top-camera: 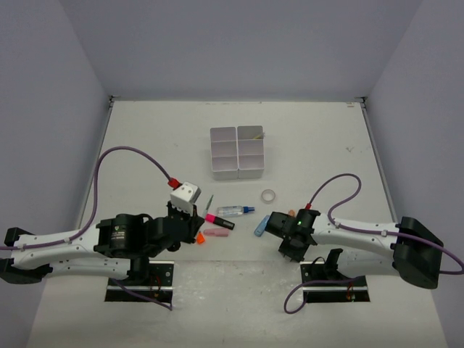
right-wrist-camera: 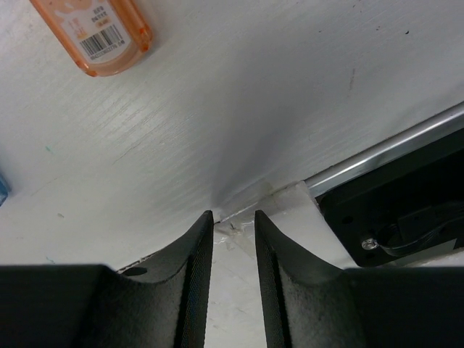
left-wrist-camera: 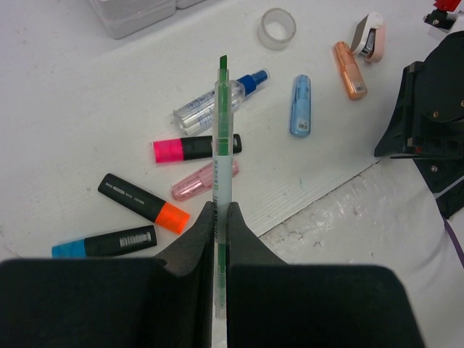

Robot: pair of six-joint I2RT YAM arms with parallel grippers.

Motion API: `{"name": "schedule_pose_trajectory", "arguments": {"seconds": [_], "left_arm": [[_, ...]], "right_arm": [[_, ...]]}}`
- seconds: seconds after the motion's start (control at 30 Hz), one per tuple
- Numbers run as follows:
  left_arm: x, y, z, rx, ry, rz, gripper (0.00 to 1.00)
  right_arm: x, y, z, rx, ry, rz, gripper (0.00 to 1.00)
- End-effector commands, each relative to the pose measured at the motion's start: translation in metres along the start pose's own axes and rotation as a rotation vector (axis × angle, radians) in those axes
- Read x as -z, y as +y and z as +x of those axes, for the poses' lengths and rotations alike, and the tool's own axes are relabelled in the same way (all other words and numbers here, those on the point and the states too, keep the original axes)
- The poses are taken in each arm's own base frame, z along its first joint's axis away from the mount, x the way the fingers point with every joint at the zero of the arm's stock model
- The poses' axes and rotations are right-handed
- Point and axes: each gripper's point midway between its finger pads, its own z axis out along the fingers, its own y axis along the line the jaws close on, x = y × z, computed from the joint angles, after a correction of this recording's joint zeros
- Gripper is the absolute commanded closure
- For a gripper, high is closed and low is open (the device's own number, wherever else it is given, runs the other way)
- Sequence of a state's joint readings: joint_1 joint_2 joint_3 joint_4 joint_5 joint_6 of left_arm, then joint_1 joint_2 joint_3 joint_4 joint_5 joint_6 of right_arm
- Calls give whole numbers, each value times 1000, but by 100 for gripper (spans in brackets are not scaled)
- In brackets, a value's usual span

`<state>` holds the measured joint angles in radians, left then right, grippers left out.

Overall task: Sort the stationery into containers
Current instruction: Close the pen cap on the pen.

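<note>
While the right gripper [right-wrist-camera: 233,217] hangs low over the table's near edge, its fingers a narrow gap apart with nothing between them, the left gripper [left-wrist-camera: 220,210] pinches a thin green pen [left-wrist-camera: 223,138] by the lower part of its barrel, the pen pointing away and apparently lifted off the table [left-wrist-camera: 65,109]. Just beyond and below it lie the blue-ended highlighter [left-wrist-camera: 105,243], the orange-ended highlighter [left-wrist-camera: 143,203], a pink eraser [left-wrist-camera: 203,180] and the pink-ended highlighter [left-wrist-camera: 196,148], then the glue pen [left-wrist-camera: 217,105]. Farther off sits the tape ring [top-camera: 269,195], and farthest the white tray [top-camera: 237,152], well apart from the pile. The step in hand looks like the carry after a pickup. Next, the left arm must reach forward over the loose items, bring the pen above one compartment, and spread its fingers only once the tip is inside the walls.
</note>
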<state>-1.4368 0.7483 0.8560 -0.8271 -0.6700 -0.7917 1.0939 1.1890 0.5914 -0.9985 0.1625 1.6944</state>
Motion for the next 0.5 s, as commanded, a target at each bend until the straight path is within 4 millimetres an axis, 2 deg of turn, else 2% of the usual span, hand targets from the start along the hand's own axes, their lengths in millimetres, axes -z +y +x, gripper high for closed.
{"name": "schedule_pose_trajectory", "arguments": {"seconds": [0.0,0.33,0.47], "left_arm": [[-1,-6,-5,-6,-20,25,100],[0,-8,-5,-9,-19,39,100],[2,-8,-7,-4,-26,47,100]], "right_arm": [[-5,-3,-10,-73,-65,19,69],[-9,1,-11,-82,-84,52,71],[-14,5,-7,-68,-75,66,76]]}}
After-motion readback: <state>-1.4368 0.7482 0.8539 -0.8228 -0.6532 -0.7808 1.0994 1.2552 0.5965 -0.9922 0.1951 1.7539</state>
